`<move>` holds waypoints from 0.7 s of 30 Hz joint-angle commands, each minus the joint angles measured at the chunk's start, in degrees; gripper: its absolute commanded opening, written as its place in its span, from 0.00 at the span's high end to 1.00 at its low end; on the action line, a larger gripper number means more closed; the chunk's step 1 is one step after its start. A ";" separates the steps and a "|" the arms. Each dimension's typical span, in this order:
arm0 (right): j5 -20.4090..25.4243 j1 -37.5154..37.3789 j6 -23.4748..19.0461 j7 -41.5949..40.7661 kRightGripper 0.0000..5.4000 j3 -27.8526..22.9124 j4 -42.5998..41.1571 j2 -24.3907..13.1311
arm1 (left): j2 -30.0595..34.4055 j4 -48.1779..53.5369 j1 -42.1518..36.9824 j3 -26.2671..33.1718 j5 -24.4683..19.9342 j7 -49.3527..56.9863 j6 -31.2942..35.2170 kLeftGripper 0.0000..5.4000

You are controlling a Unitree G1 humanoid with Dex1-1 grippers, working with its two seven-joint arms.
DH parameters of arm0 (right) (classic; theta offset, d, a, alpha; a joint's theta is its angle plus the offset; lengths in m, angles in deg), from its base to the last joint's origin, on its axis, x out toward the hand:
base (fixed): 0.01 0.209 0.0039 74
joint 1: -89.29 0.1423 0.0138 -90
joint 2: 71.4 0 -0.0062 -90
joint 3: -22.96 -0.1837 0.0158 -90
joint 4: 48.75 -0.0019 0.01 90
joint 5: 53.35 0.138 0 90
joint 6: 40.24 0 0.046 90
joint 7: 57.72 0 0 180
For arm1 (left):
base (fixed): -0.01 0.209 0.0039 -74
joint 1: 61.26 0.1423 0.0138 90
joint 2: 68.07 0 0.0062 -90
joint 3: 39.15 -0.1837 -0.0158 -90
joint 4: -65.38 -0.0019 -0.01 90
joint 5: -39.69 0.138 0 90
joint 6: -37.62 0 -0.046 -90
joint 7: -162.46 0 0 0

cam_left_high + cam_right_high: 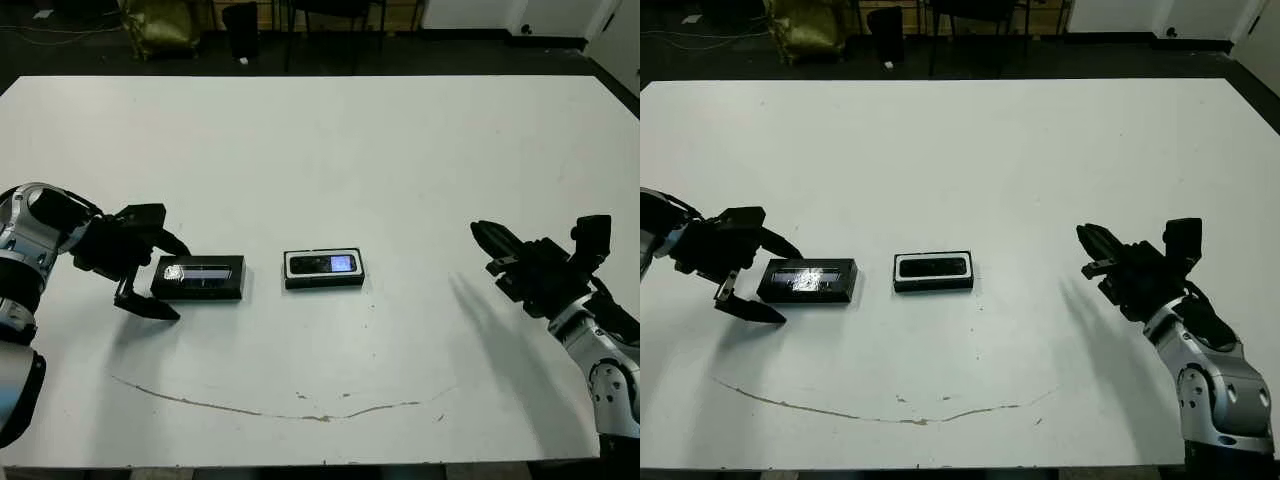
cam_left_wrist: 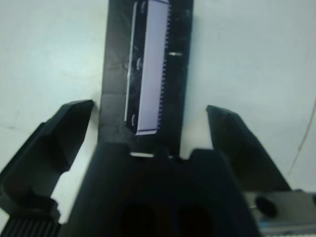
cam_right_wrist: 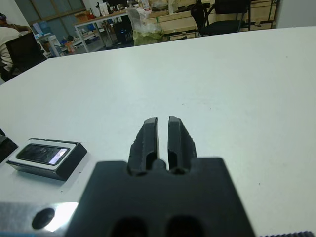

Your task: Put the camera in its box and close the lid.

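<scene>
The camera (image 1: 322, 264) lies inside the box (image 1: 323, 281), a small black tray with a white lining, at the table's middle; its bluish face points up. Left of it lies the lid (image 1: 198, 277), a flat black panel with a round glare of light and a pale strip. My left gripper (image 1: 178, 282) is open, one finger on each side of the lid's left end, and the left wrist view shows a gap between the lid (image 2: 148, 74) and each of the fingers (image 2: 64, 133). My right gripper (image 1: 490, 240) is shut on nothing, hovering far right of the box (image 3: 47, 157).
The white table (image 1: 330, 150) has a thin brownish scuff line (image 1: 300, 412) near its front edge. Chairs and a yellow bag stand on the dark floor beyond the far edge. A seated person shows at the far left of the right wrist view.
</scene>
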 commanded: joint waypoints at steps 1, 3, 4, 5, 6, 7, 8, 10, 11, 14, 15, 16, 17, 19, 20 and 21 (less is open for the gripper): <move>0.34 -0.37 -1.20 0.01 1.00 -0.43 0.41 -0.51 | -0.72 0.16 2.62 -0.83 1.80 1.11 4.07 0.20; -0.34 -0.49 -1.17 0.55 1.00 -0.17 -0.03 -0.67 | -0.76 0.85 2.92 -0.86 1.88 1.77 6.70 0.29; -0.31 -0.48 -0.98 0.35 1.00 -0.19 0.07 -0.65 | -0.62 1.56 3.32 -0.84 1.90 2.38 7.09 0.33; -0.26 -0.45 -0.67 0.02 1.00 -0.22 0.33 -0.64 | -0.57 1.96 3.63 -0.73 1.76 2.78 7.58 0.38; -0.09 -0.37 -0.28 -0.44 1.00 -0.33 0.82 -0.55 | -0.48 2.43 3.90 -0.75 1.79 3.20 7.63 0.42; -0.02 -0.32 0.25 -0.94 1.00 -0.36 1.28 -0.46 | -0.43 2.77 4.14 -0.70 1.71 3.44 7.92 0.46; -0.09 -0.29 0.56 -1.24 1.00 -0.32 1.52 -0.46 | -0.44 2.93 4.27 -0.63 1.57 3.41 8.54 0.49; -0.43 -0.30 0.48 -1.03 1.00 -0.19 1.38 -0.53 | -0.44 3.07 4.33 -0.61 1.40 2.96 9.60 0.55; -0.53 -0.34 -0.04 -0.52 1.00 -0.16 1.01 -0.52 | -0.37 3.10 4.26 -0.82 1.55 2.68 9.63 0.56; -0.26 -0.25 -1.24 -0.01 1.00 -0.21 0.83 -0.62 | 0.13 3.98 3.75 -2.04 2.61 2.02 8.01 0.58; -0.64 -0.36 -0.49 -0.33 1.00 -0.02 0.90 -0.69 | 0.30 4.46 3.56 -2.27 2.68 1.71 7.67 0.58; -0.86 -0.41 -0.02 -0.59 1.00 0.11 0.99 -0.71 | 0.42 4.91 3.40 -2.40 2.65 1.48 7.75 0.58; -1.02 -0.44 0.57 -0.95 1.00 0.21 1.21 -0.67 | 0.48 5.23 3.24 -2.47 2.49 1.21 8.04 0.58; -1.09 -0.50 0.84 -1.21 1.00 0.30 1.32 -0.52 | 0.65 6.35 2.82 -2.62 2.29 0.66 8.95 0.58; -1.33 -0.54 0.67 -1.03 1.00 0.45 1.11 -0.57 | 0.73 6.88 2.63 -2.66 2.21 0.43 9.33 0.58; -1.33 -0.59 0.31 -0.82 1.00 0.53 0.84 -0.48 | 0.74 7.50 2.14 -2.63 1.95 -0.21 10.24 0.58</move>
